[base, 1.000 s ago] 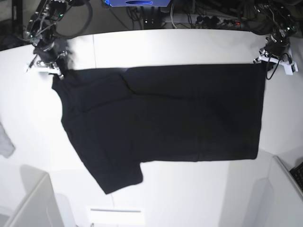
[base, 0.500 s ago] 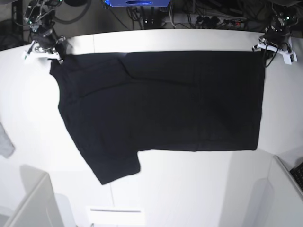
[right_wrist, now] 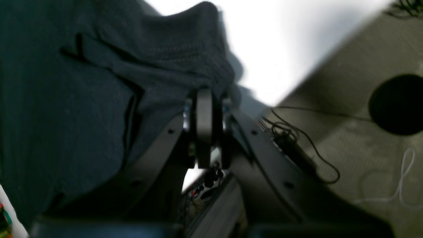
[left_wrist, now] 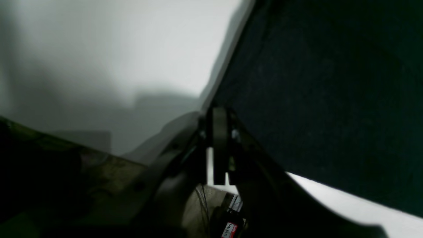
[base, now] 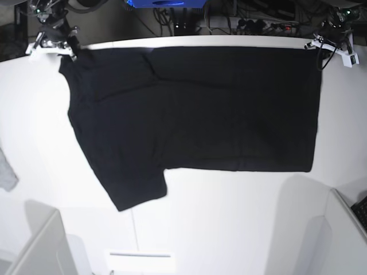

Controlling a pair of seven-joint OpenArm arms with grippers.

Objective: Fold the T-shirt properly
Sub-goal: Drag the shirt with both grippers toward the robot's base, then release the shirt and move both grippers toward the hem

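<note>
Black T-shirt (base: 195, 109) spread across the white tabletop (base: 229, 229), left hand (base: 331, 44) and right hand (base: 53, 44) each pinching a far corner

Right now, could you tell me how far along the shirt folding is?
Early. The T-shirt is stretched out, not spread flat or folded. In hand: left gripper and right gripper, jaws shut, pinch its two far corners at the table edge. Every fold remains.

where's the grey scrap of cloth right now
In the base view the grey scrap lies at the table's far left edge, apart from the T-shirt, left of its hanging sleeve.
</note>
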